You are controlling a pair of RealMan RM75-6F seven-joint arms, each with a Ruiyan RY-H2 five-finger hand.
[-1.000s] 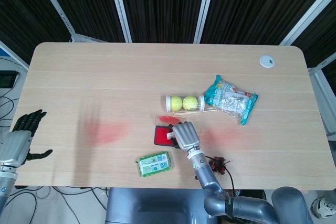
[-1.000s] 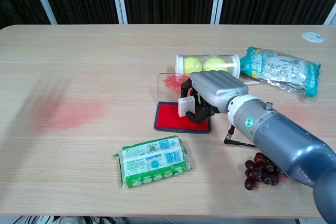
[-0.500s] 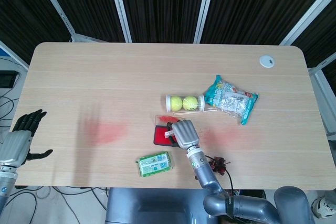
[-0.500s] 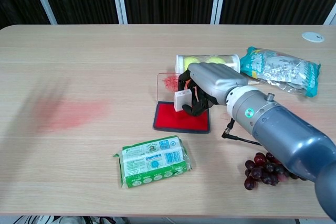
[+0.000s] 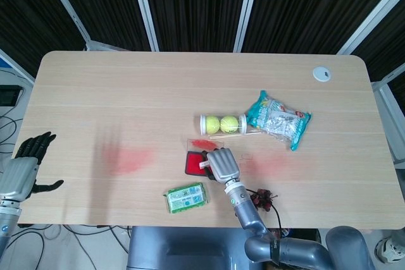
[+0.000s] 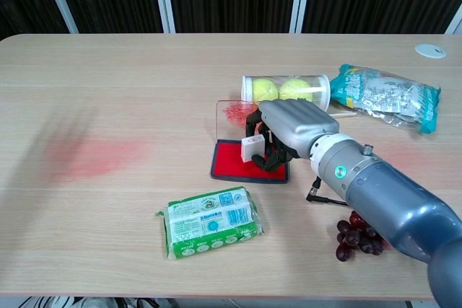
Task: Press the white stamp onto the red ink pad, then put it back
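My right hand (image 6: 292, 126) (image 5: 221, 164) holds the small white stamp (image 6: 252, 147) over the red ink pad (image 6: 234, 161) (image 5: 192, 163) near the table's middle front. The stamp's base is down at the pad's red surface; whether it touches I cannot tell. The pad's clear lid (image 6: 231, 117) stands open behind it, smeared with red. My left hand (image 5: 24, 167) hangs off the table's left edge, fingers spread, holding nothing.
A green packet (image 6: 211, 221) lies in front of the pad. A clear tube of tennis balls (image 6: 283, 89) and a teal snack bag (image 6: 385, 94) lie behind my hand. Dark grapes (image 6: 359, 234) sit under my right forearm. Red stains (image 6: 90, 156) mark the table's left.
The right hand lifted the stamp slightly and shifted it back, then lowered it again onto the pad. The left hand has stayed still.
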